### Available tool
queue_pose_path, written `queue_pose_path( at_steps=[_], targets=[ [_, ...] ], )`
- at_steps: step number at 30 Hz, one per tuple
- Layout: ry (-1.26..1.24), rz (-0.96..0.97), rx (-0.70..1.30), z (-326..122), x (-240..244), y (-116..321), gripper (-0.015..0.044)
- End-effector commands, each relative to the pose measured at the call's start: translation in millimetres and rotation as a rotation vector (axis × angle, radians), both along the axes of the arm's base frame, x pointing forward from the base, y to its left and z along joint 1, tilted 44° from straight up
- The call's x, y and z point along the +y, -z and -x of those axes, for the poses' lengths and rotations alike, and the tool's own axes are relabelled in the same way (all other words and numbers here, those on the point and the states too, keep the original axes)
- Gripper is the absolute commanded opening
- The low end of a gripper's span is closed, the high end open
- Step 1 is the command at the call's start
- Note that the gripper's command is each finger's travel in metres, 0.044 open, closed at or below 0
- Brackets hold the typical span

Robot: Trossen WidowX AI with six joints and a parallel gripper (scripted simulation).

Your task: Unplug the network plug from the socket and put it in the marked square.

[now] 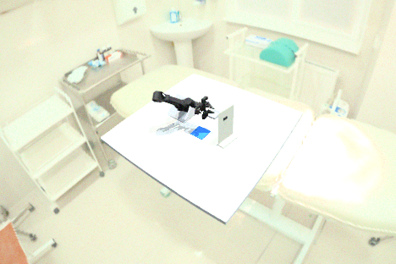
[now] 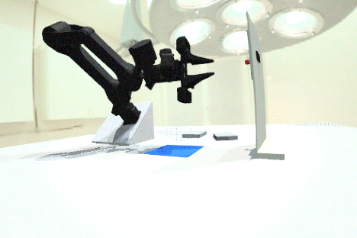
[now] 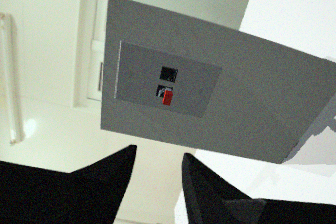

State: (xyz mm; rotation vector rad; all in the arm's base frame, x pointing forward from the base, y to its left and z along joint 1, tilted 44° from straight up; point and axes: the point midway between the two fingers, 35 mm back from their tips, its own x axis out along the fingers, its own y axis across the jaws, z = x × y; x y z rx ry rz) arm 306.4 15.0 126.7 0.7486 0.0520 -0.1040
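The upright panel [image 1: 225, 129] [image 2: 258, 110] [image 3: 270, 110] stands on the table. The plug's red part [image 2: 247, 62] [image 3: 167, 97] sticks out of the lower of two dark openings in the wrist view; the rest of the plug is mostly hidden. The upper opening [image 3: 168, 74] looks empty. The blue marked square [image 1: 200, 133] [image 2: 175, 151] lies on the table between the arm's base and the panel. My gripper [image 1: 214, 111] [image 2: 213, 66] [image 3: 159, 155] is partly open and empty, its fingertips pointing at the panel, a gap short of the plug, at about the plug's height.
The arm's wedge base [image 2: 141, 126] stands behind the blue square. Two flat grey blocks [image 2: 194, 134] [image 2: 225, 136] lie on the table toward the back, between the base and the panel. The panel's foot [image 2: 272, 153] extends along the table on its far side.
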Motion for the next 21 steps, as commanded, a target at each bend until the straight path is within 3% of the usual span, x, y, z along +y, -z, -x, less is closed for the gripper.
queue_pose_path(
  at_steps=[1,21],
  targets=[
    [-0.002,-0.022,-0.012,-12,-3,-3,0.0156],
    [0.000,-0.058,-0.026,-50,-14,-5,0.0156]
  ],
)
